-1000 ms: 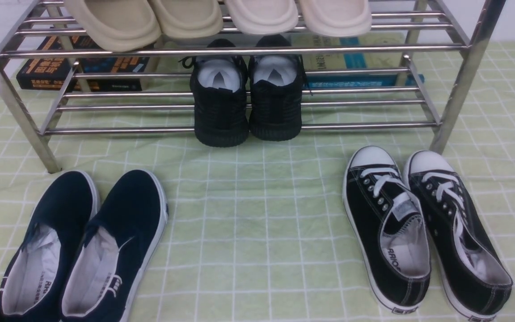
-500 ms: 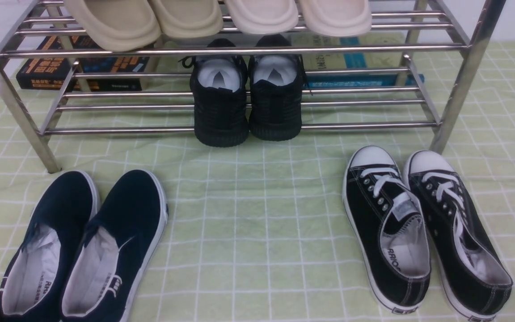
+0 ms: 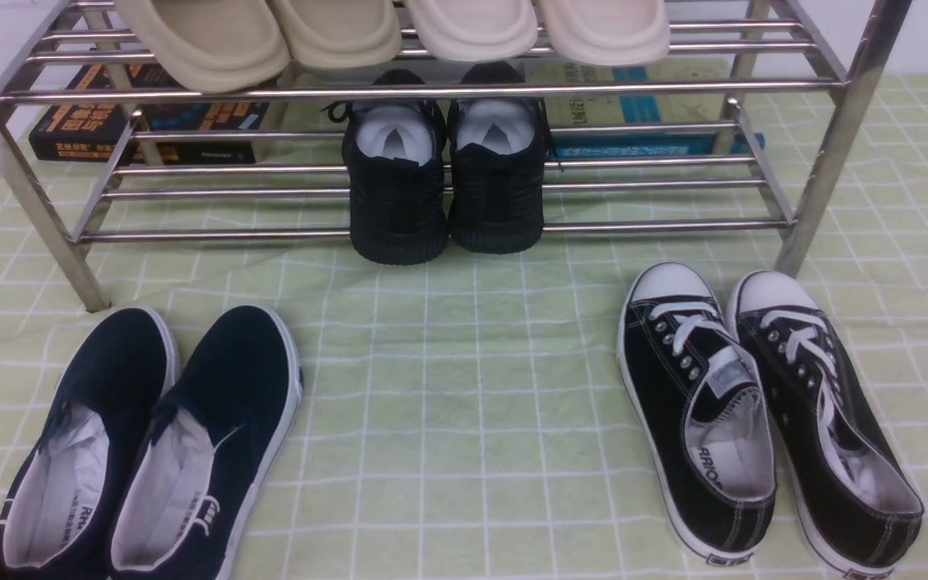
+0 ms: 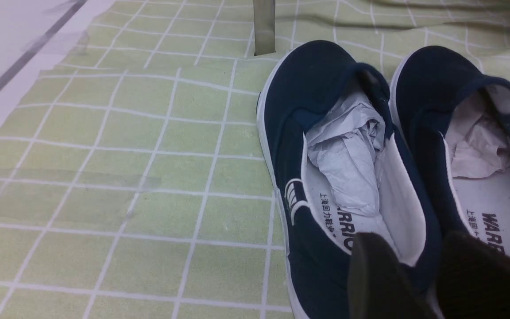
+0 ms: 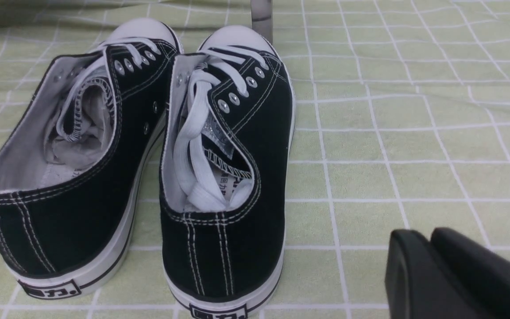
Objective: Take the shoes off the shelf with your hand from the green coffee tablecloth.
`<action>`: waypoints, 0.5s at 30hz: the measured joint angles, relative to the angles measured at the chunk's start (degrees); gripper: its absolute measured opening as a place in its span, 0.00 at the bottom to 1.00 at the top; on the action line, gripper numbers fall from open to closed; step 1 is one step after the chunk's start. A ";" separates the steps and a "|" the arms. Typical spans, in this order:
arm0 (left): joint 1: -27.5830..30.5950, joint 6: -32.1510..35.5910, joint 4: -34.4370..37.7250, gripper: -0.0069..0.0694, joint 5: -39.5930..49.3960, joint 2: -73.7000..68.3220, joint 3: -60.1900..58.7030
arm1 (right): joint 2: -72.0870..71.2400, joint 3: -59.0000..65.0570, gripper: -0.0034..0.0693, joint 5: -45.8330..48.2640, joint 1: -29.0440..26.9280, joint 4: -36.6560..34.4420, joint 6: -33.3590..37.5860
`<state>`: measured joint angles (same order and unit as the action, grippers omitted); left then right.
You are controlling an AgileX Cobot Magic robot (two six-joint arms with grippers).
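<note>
Green tablecloth (image 3: 464, 403): two shoes (image 3: 762, 411), two slip-ons (image 3: 150, 443)

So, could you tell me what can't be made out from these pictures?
- Front view: both arms are out of frame.
- Right wrist view: right gripper is cut off by the edge; jaw gap unclear.
- Left wrist view: left gripper is cut off too.
- Front view: beige slippers are cropped by the top edge.
- Front view: book titles are too small, behind shelf bars.

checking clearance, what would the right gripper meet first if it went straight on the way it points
Probably only bare green tablecloth. The right gripper points past the outer side of the black canvas sneakers, though depth is unclear.
</note>
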<state>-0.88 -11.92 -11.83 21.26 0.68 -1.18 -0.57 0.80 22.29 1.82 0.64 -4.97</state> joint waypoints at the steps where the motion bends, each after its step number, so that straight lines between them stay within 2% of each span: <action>1: 0.00 0.00 0.00 0.40 0.00 0.00 0.00 | 0.00 0.00 0.16 0.06 0.00 0.00 0.00; 15: 0.00 0.00 0.00 0.40 0.00 0.00 0.00 | 0.00 0.00 0.19 0.05 0.00 0.00 -0.05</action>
<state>-0.88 -11.92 -11.83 21.26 0.68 -1.18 -0.57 0.80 22.34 1.82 0.64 -5.02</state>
